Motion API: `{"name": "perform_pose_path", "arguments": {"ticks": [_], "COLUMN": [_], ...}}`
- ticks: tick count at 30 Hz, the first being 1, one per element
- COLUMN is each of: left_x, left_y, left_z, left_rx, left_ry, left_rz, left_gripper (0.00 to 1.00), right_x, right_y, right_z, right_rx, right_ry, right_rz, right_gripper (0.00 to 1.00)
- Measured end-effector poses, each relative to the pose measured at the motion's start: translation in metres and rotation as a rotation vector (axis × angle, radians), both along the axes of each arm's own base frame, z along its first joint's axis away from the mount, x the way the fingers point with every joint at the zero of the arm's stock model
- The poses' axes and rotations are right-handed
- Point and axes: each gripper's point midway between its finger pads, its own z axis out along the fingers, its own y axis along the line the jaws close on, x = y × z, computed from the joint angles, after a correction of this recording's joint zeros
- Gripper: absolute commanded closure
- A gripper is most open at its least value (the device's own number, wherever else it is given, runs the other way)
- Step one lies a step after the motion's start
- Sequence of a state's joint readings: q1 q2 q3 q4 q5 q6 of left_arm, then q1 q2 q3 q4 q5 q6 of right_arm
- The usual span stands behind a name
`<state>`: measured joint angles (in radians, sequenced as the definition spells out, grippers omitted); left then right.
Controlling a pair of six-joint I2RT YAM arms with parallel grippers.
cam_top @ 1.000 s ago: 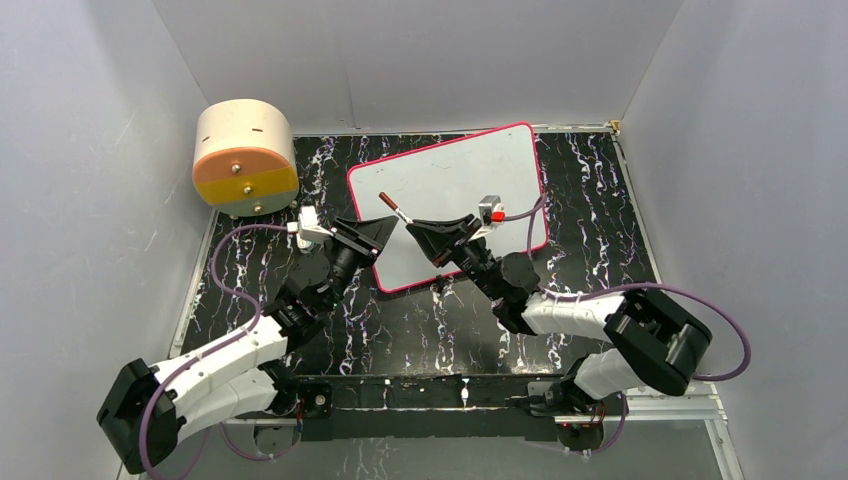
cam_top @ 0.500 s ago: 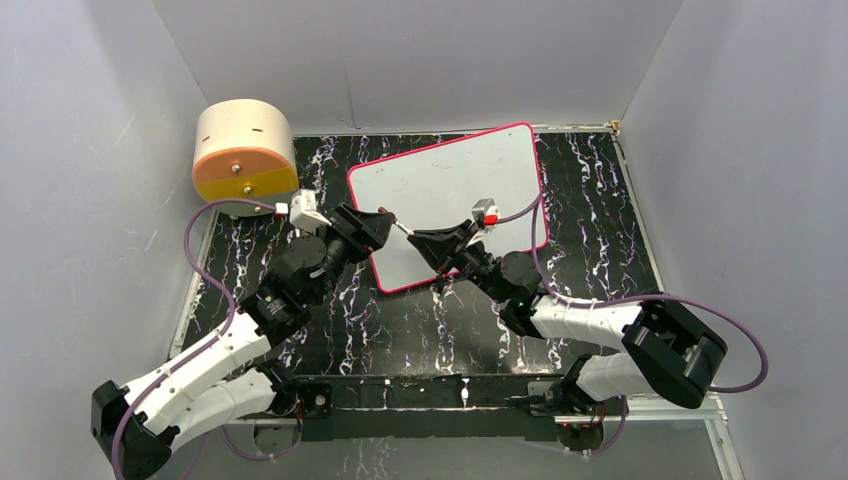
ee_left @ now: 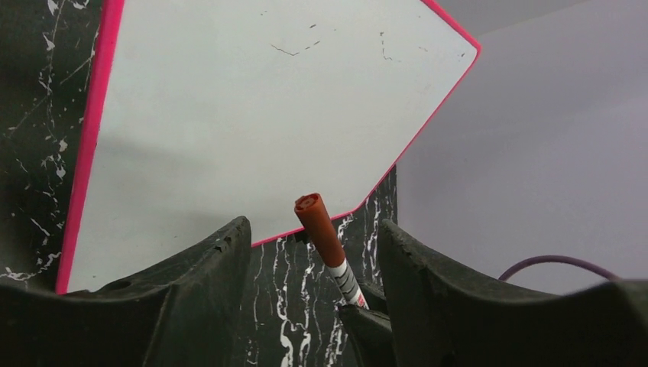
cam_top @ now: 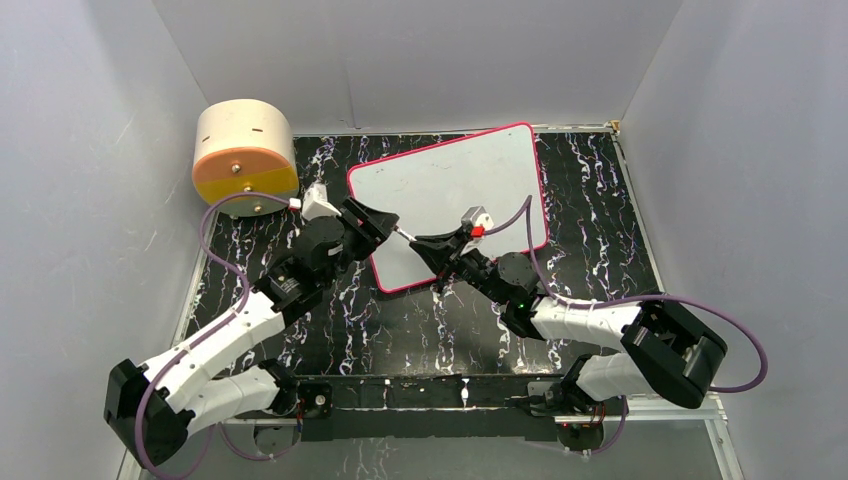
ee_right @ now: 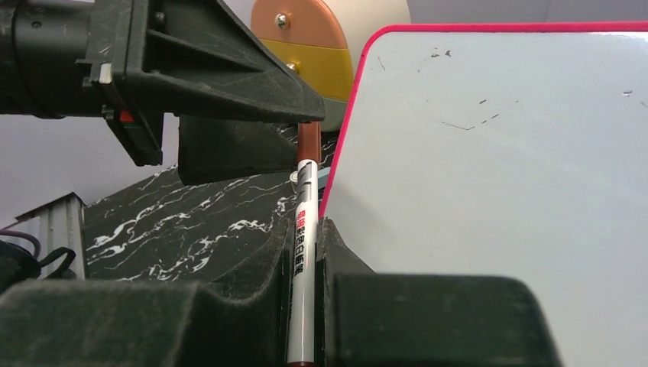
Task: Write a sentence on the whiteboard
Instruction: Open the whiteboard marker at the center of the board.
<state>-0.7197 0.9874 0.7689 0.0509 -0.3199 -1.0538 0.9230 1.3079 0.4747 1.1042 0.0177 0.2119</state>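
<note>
The whiteboard [cam_top: 470, 185] lies flat at the back of the table, white with a pink-red frame; it also shows in the left wrist view [ee_left: 229, 107] and the right wrist view [ee_right: 504, 160]. No sentence shows on it, only a few faint specks. My right gripper [cam_top: 428, 243] [ee_right: 306, 229] is shut on a white marker [ee_right: 304, 252] [cam_top: 404, 232] with a brownish-red cap [ee_left: 319, 223]. The cap points toward my left gripper [cam_top: 378, 222] [ee_left: 313, 226]. That gripper is open, its jaws standing either side of the cap without touching it.
A round tan-and-orange drum [cam_top: 245, 158] stands at the back left, also in the right wrist view [ee_right: 306, 38]. The table top is black marble pattern [cam_top: 600, 230]. Grey walls enclose the table on three sides.
My left gripper has shifted slightly and turned until its open jaws flank the marker's cap. My right gripper has lowered the marker slightly.
</note>
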Motion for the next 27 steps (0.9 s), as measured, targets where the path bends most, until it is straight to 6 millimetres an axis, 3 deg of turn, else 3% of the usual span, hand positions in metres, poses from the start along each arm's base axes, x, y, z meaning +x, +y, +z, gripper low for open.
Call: {"name": "perform_pose_path", "arguments": {"ticks": [9,15,19,24,27], "left_x": [0.011,0.014,0.015,0.015,0.016], "left_y": [0.000,-0.011,-0.013,-0.014,-0.016], "left_z": [0.004,-0.009,-0.016,-0.012,-0.009], "left_rx": [-0.184,-0.217,-0.216,-0.238,-0.261], "left_ry": [0.078,0.133,0.161,0.157,0.156], "left_rz": [0.060,0.053,0.054,0.052,0.052], "left_gripper": [0.57,0.62,0.74,0.99,1.00], "right_x": [0.001,0.002,0.002,0.002,0.001], "right_y": [-0.004,-0.005,-0.005,-0.004,-0.004], "right_z": [-0.006,-0.004,-0.004,-0.005,-0.005], "right_rx": [-0.052,-0.060,-0.063,-0.071,-0.068], "right_ry": [-0.070,-0.097,-0.108,-0.117,-0.122], "right_rz": [-0.015,-0.021,-0.023,-0.020,-0.017], "right_gripper": [1.00,1.00,1.00,1.00,1.00]}}
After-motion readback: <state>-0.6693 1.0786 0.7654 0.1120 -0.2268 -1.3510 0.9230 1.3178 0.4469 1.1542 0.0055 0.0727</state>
